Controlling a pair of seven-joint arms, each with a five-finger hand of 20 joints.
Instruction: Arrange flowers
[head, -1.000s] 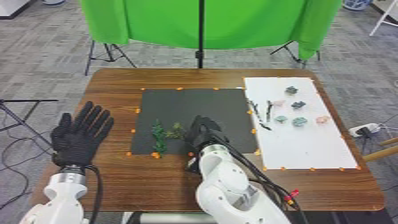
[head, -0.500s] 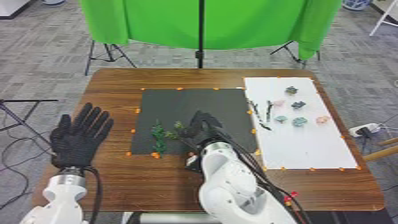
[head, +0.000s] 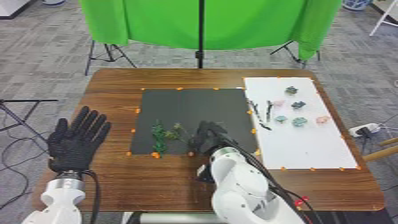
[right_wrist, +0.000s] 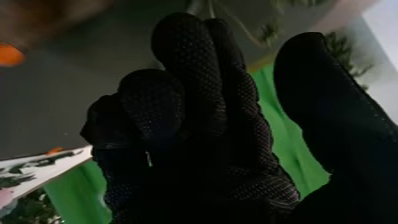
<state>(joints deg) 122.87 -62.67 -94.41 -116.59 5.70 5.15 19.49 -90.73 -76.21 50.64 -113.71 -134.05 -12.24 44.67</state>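
In the head view my left hand (head: 75, 145) lies at the table's left, its fingers straight and apart. My right hand (head: 208, 137) is over the lower right part of the dark mat, just right of the green sprigs. A long green sprig (head: 159, 137) lies on the mat with a smaller olive sprig (head: 178, 132) beside it. Several pale flower heads, among them a teal one (head: 299, 121) and a pink one (head: 322, 120), rest on the white sheet near dark stems (head: 268, 111). In the right wrist view my right hand (right_wrist: 195, 145) pinches the olive sprig's stem.
The dark mat (head: 191, 105) is taped down left of the white sheet (head: 306, 150), both edged with orange tabs. The brown table (head: 133, 185) extends around them. A green cloth (head: 213, 25) hangs on a stand behind the table.
My right hand has drawn back a little and to the right, away from the long green sprig, which lies on the mat. My left hand has shifted slightly toward the front.
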